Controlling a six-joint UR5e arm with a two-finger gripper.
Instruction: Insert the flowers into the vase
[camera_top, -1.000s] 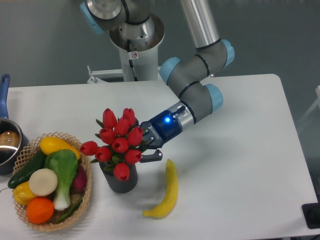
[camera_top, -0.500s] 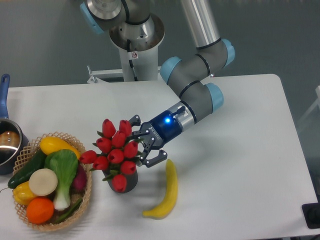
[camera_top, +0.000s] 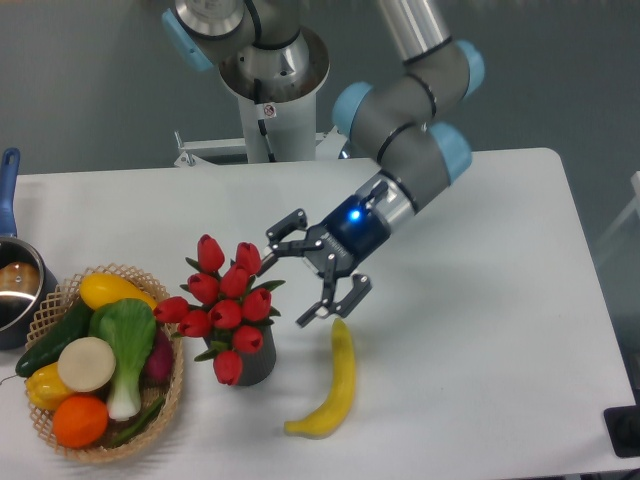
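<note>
The end effector (camera_top: 308, 268) has let go: its two fingers are spread wide and hold nothing, whereas a second ago they were closed around the flowers (camera_top: 222, 305). It has also pulled back up and to the right, but its upper fingertip is still right at the edge of the bouquet it was touching half a second ago. The arm's wrist and elbow joints sit higher in the view than before.

The flowers now stand in the vase (camera_top: 252, 367), sunk lower than a second ago, their red heads spreading wider than the dark vase and hiding most of its rim. The vase stands on the white table (camera_top: 480, 330), just right of the wicker basket (camera_top: 172, 385) of vegetables, unmoved.

A yellow banana (camera_top: 330, 385) lies to the right of the vase, below the open fingers, where it lay before. A pot (camera_top: 15, 285) sits at the left edge of the table.
</note>
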